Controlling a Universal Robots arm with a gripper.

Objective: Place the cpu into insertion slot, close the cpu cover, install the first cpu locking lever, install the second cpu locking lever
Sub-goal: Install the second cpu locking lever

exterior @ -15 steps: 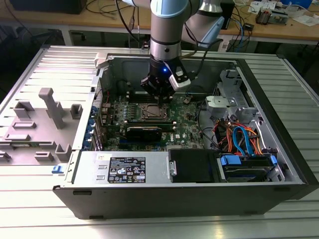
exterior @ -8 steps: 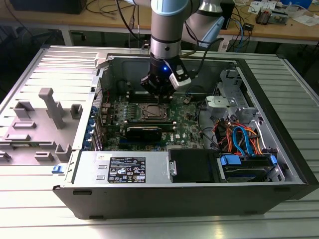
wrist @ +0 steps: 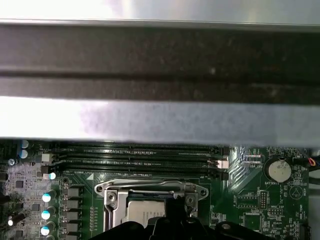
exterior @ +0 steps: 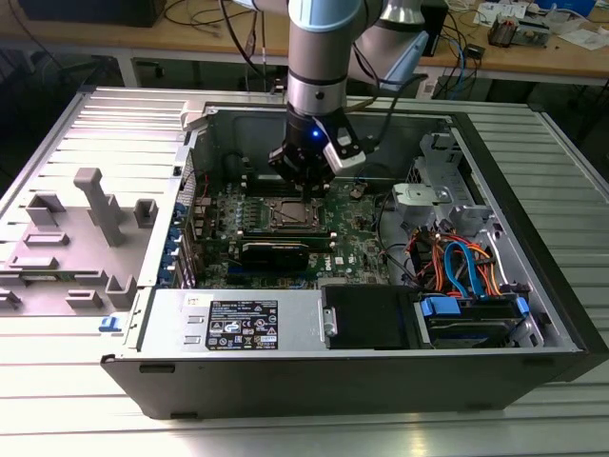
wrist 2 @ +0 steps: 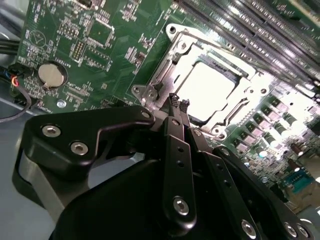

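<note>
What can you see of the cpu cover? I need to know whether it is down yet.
The cpu cover is a thin silver-grey metal frame with a large square window, lying flat and closed over the cpu, whose bright metal top fills the window. It sits on the green motherboard beside the long memory slots. The gripper hangs just over the cover's edge; contact cannot be told.

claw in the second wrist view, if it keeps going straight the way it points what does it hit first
Probably the cpu cover at its corner edge, with the cpu seated just beyond; the claw tips sit close above it, though depth is unclear.
</note>
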